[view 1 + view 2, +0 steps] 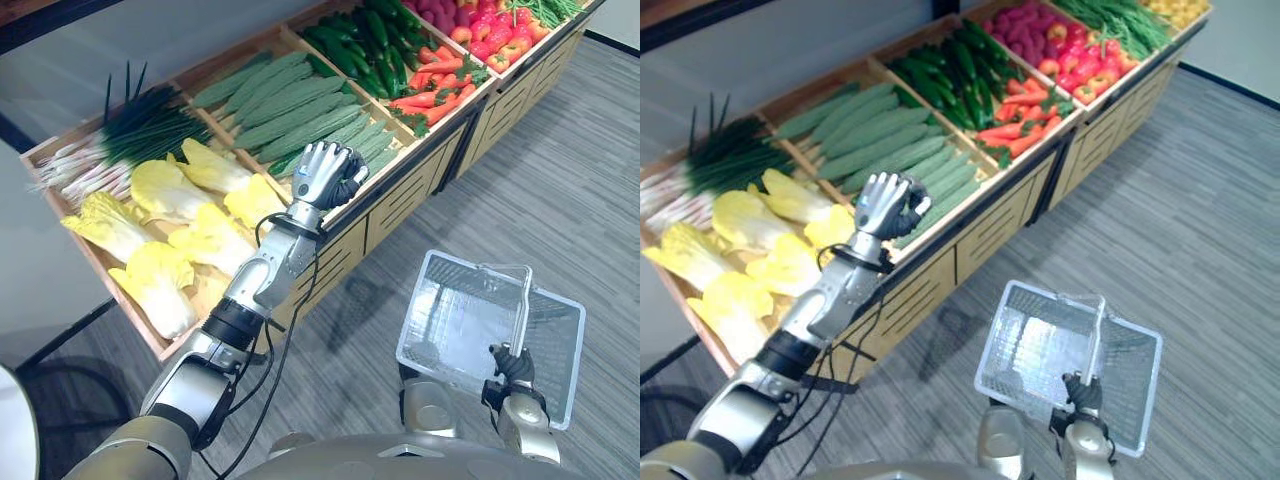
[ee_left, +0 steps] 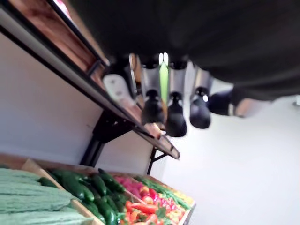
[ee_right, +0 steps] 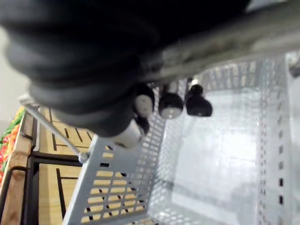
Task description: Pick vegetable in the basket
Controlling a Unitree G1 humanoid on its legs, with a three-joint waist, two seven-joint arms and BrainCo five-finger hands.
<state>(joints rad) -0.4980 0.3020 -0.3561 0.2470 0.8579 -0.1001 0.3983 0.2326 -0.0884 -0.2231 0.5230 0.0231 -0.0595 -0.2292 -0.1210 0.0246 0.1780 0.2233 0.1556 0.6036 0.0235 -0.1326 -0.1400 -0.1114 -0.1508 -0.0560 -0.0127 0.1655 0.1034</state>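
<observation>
as right hand grips basket, over floor

the left hand has its fingers curled in, with nothing in them. past it a wooden stand holds bumpy light green vegetables, dark green cucumbers, orange carrots and pink ones. a wooden shelf crosses behind the hand.

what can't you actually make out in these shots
1. Yellow produce at the far end of the stand, right eye view: cut by the top edge, too small to name.
2. Front bitter gourds, left eye view: partly hidden behind the left hand.
3. Basket handle, right wrist view: blurred, partly covered by the right hand gripping it.
</observation>
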